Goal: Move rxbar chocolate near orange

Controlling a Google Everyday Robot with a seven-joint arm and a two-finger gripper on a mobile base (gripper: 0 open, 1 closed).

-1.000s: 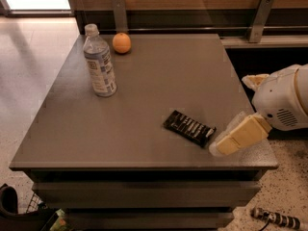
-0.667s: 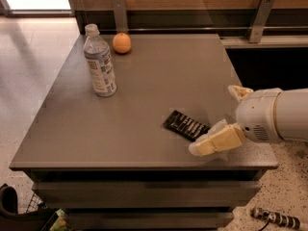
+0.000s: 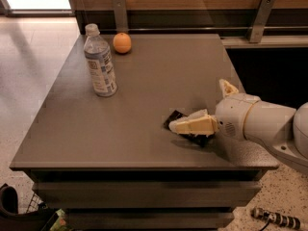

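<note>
Three things on the grey table [image 3: 144, 81] right now: the orange [image 3: 122, 43] at the far left corner, a water bottle [image 3: 100, 64] standing just in front of it, and the rxbar chocolate [image 3: 174, 118] lying flat near the front right edge, well apart from the orange. My gripper [image 3: 201, 107] is down low over the bar, claw spread apart. The near finger [image 3: 192, 125] lies across the wrapper, so only bits of black peek out.

Cream gripper [image 3: 190, 124] at four o'clock on the grey table [image 3: 144, 95], over the black rxbar chocolate [image 3: 174, 118]; bright orange orange [image 3: 122, 43] at eleven.
</note>
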